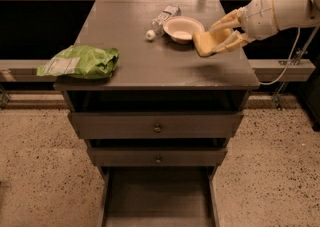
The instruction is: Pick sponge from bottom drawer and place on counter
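Note:
My gripper (216, 39) reaches in from the right and is opening on the pale-yellow sponge (203, 44), letting it go a little above the right part of the grey counter (150, 63), just right of the white bowl (183, 28). The bottom drawer (158, 202) is pulled open at the foot of the cabinet; its grey floor shows nothing on it.
A green chip bag (80, 61) lies at the counter's left front edge. A plastic bottle (161, 20) lies on its side behind the bowl. Two closed drawer fronts with round knobs (157, 128) sit above the open drawer. A white cable (289, 58) hangs at right.

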Motion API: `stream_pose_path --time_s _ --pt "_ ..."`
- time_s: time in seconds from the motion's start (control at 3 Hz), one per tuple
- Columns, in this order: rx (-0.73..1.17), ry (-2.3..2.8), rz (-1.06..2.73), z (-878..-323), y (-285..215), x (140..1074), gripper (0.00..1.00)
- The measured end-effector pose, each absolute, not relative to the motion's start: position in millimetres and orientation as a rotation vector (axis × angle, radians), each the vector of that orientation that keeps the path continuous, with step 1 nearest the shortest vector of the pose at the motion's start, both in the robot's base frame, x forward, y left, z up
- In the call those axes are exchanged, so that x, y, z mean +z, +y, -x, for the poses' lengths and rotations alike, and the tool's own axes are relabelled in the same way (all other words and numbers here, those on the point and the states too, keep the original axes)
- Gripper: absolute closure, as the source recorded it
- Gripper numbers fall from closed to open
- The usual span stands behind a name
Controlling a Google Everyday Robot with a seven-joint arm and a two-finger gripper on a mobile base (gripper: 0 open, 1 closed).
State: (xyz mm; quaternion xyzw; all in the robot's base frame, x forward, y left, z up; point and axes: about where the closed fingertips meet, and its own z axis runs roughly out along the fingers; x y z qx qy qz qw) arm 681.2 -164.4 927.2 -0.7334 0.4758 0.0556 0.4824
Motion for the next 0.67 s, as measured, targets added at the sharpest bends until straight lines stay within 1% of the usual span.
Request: stream_pose_path --time_s 0.33,0.67 --pt "0.141 1.154 1.791 -681.8 -161.1 925.1 0.28" --pt "0.146 1.152 1.794 -682.5 -158.3 923.4 0.06"
